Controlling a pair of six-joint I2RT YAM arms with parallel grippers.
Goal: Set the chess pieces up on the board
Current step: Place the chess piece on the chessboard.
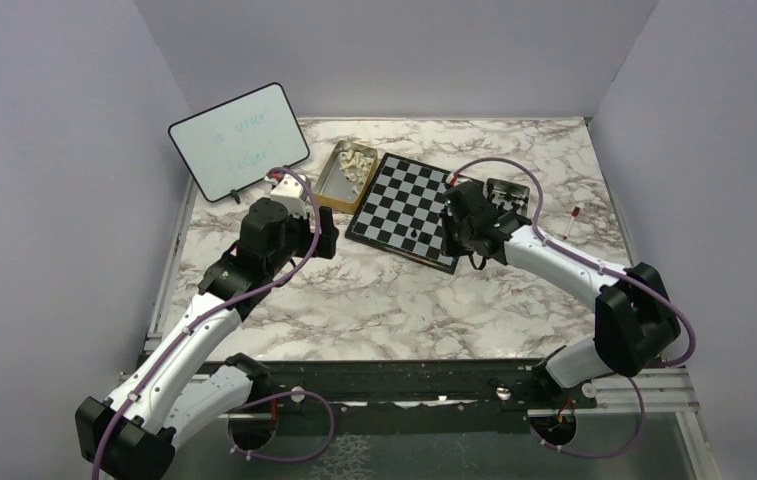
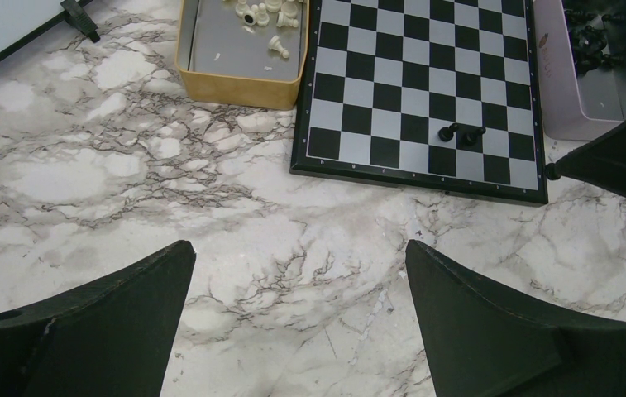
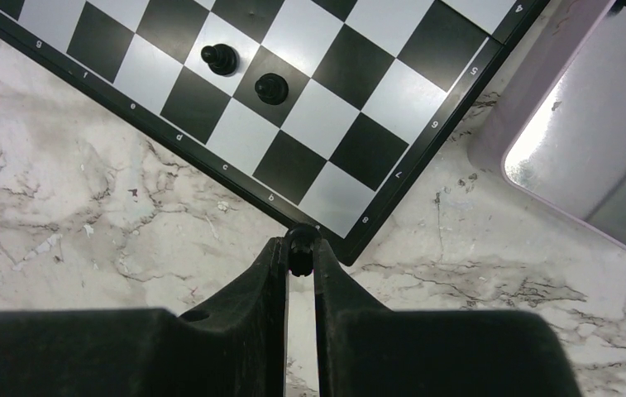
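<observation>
- Board: two black pieces set, near right.
- Right gripper pinches a third black piece.
- Left gripper spread, empty.
- Whites all sit in tin.

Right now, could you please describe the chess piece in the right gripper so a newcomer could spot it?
Find the chessboard on the marble table. At its near right corner, the right gripper pinches a black piece. Unlike the two black pieces on squares, it is held, not set down.

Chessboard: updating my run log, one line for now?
right tool: shut on black piece | left tool: open | board: two black pieces
</observation>
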